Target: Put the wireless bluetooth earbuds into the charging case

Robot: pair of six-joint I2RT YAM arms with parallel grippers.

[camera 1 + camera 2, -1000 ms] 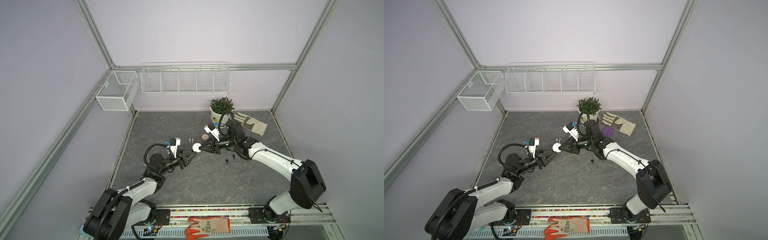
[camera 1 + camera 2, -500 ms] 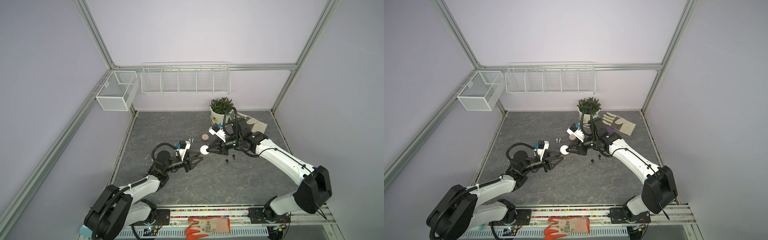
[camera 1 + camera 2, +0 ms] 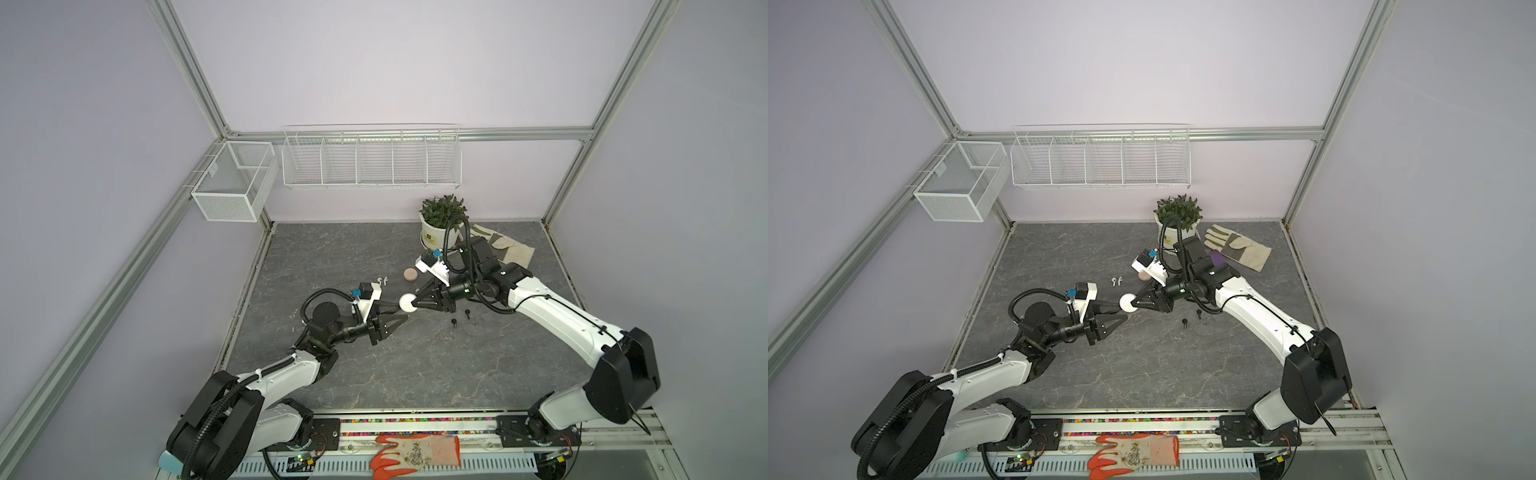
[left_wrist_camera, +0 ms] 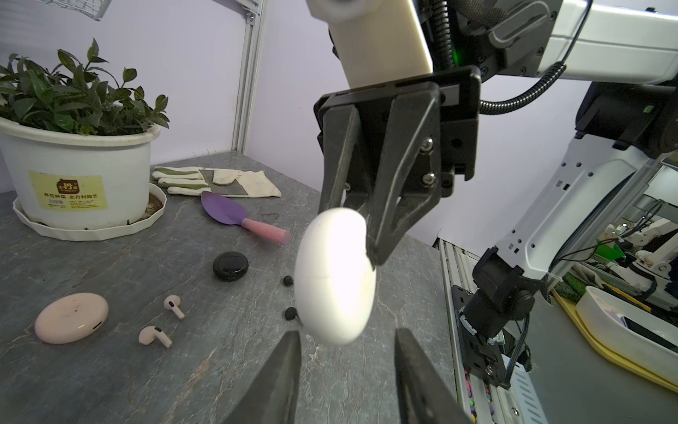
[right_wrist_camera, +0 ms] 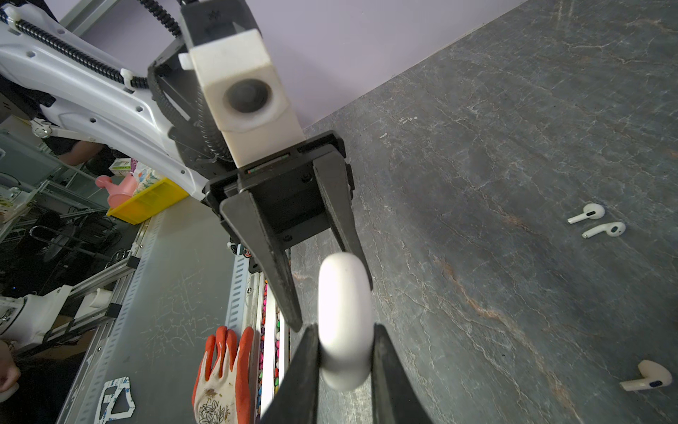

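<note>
Left wrist view shows the left claw (image 4: 346, 332) with its two fingers standing apart and gripping nothing. The white charging case (image 4: 335, 279) hangs just ahead of their tips. Trouble most likely begins here. If this claw closes off-centre, or nudges forward before it closes, I judge it could lever the case out of the only grip it has. The shell is smooth, rounded and glossy, so it probably slides easily. Its lid is shut along a thin seam, which thick fingers may fail to catch.

To the right, the right claw (image 3: 417, 305) is clamped across the case's flat faces, near one edge only. It holds the case on edge in the air above the worktop (image 3: 415, 365). So shallow a pinch could let the case pivot or drop. The two claws are also close, so a small misjudgement may knock them together.

No earbud sits in any case. In a top view the white earbuds (image 3: 381, 280) lie side by side on the worktop, toward the back wall from the left claw. They are tiny, with short stems. Just right of them sits the pink case (image 3: 410, 274), a closed flat puck. The left wrist view shows two pinkish earbuds (image 4: 174, 306) near it and a closed black case (image 4: 230, 265) farther on. The black earbuds (image 3: 454, 322) lie farthest right, near the right arm and slightly apart, where a dropped case could scatter them.
</note>
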